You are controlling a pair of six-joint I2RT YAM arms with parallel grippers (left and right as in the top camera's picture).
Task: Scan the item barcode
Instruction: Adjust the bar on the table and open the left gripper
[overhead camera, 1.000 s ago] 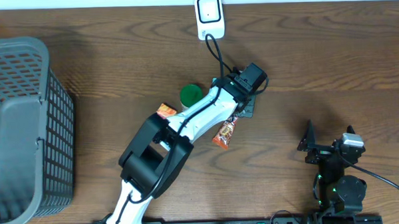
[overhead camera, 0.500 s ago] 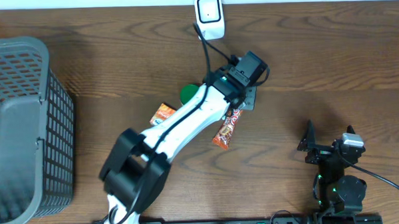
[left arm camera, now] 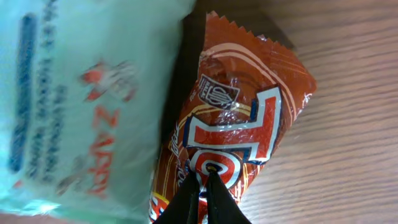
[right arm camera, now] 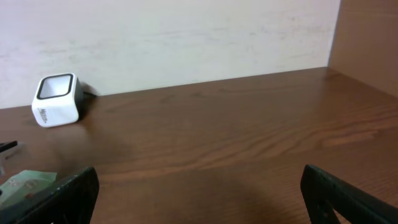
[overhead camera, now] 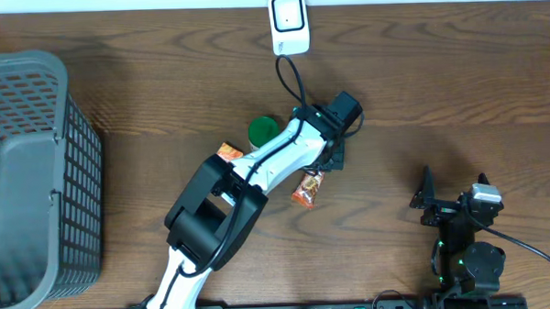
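The bar [overhead camera: 307,186] slanted from lower left to upper right, its upper end hidden under the left gripper [left arm camera: 202,190], whose shut jaws were over its wrapper; the right gripper [overhead camera: 453,183] had jaws spread.

Wooden table [overhead camera: 456,93], grey basket [overhead camera: 85,179], white scanner [overhead camera: 288,18], red snack wrapper [overhead camera: 307,188]

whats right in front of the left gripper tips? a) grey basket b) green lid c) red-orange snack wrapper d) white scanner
c: the left wrist view shows the shut left gripper over the red-orange snack wrapper, a pale green packet beside it.
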